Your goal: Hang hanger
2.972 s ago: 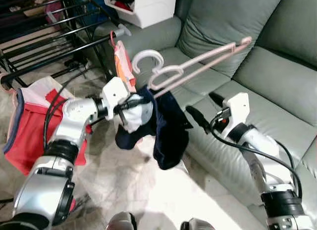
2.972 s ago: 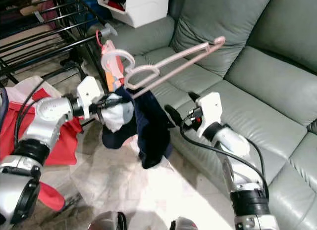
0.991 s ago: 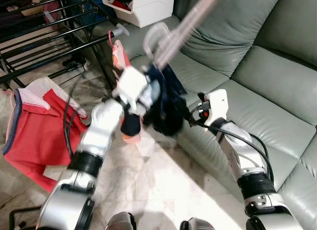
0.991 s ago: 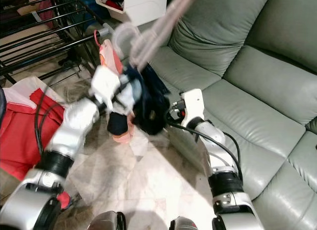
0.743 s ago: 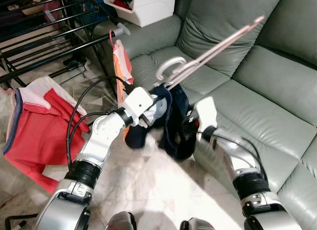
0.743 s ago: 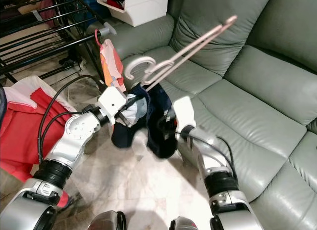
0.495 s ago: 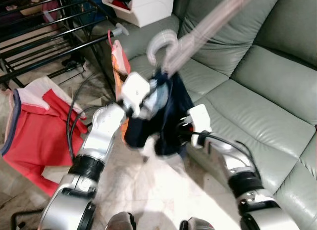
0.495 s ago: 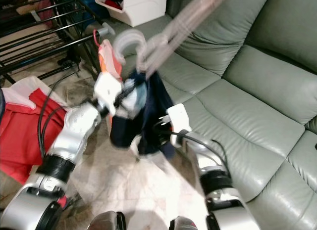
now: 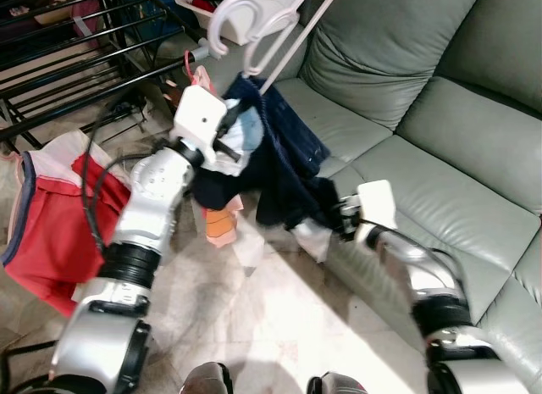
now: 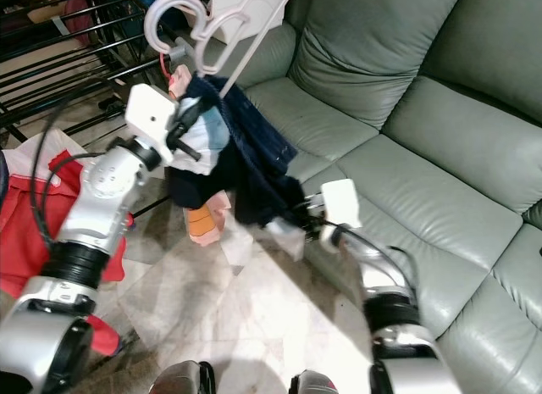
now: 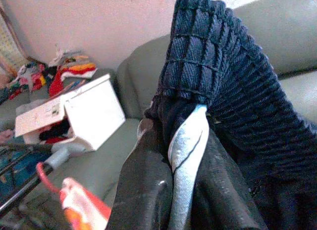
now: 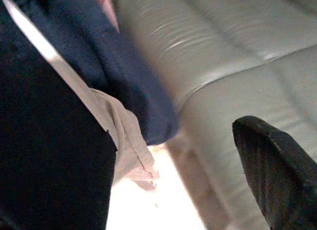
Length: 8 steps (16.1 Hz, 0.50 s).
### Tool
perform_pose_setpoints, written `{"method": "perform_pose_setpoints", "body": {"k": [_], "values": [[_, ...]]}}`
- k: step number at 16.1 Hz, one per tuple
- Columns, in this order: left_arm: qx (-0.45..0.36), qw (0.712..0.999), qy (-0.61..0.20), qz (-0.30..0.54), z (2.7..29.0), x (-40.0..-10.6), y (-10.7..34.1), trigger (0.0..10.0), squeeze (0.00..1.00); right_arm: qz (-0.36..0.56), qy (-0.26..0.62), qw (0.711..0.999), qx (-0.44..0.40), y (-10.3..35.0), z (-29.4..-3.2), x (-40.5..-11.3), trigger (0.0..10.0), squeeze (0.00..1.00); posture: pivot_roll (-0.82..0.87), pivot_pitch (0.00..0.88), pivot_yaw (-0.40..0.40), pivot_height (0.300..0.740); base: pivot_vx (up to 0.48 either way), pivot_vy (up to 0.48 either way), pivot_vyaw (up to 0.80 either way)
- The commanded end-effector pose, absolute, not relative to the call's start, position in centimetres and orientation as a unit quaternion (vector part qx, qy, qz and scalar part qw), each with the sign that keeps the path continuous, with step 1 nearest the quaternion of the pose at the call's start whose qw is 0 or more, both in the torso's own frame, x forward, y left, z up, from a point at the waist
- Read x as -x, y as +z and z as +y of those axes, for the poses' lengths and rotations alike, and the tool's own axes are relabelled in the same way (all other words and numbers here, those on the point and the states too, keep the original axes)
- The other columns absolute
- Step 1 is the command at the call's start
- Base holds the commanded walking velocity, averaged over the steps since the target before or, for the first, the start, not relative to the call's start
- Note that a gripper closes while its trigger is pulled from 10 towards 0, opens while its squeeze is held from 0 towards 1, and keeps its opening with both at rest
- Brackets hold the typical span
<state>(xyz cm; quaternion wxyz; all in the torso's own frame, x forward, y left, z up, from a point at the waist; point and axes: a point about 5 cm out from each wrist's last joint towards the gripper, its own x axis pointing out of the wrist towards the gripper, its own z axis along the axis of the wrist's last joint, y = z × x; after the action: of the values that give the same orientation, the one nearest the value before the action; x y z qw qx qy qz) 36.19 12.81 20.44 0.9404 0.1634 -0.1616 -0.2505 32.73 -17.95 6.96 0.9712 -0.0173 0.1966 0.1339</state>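
Left gripper (image 9: 230,141) clamped on dark garment (image 9: 284,169), lifting pink hanger (image 9: 254,30) high so its hook cleared black drying rack (image 9: 76,68). Right gripper (image 9: 339,218) down at the hem, fingers open.

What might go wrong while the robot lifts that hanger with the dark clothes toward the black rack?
The dark garment is bunched to one side of the pink hanger and may slide off. The left pincer grips cloth rather than the hanger, so the hanger may swing and miss the rack. The right pincer, down at the hem, could snag it.
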Motion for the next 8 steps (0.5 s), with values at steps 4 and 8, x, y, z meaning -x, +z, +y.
{"method": "perform_pose_setpoints", "body": {"k": [4, 8], "values": [[-0.187, 0.924, -0.29, -0.162, 16.6, -35.6, 20.8, 2.8, 0.0, 0.136, -0.045, 0.989, 0.032, 10.4, -26.8, -32.3, 0.0, 0.0, -0.07, 0.037, 0.027, 0.74, 0.0, 0.0, 0.0], [-0.091, 0.885, -0.45, -0.077, 16.5, -33.9, 19.0, 0.0, 0.0, 0.091, -0.162, 0.982, -0.04, 13.8, -31.3, -33.3, 0.0, 0.0, -0.07, 0.028, 0.028, 0.74, 0.0, 0.0, 0.0]]}}
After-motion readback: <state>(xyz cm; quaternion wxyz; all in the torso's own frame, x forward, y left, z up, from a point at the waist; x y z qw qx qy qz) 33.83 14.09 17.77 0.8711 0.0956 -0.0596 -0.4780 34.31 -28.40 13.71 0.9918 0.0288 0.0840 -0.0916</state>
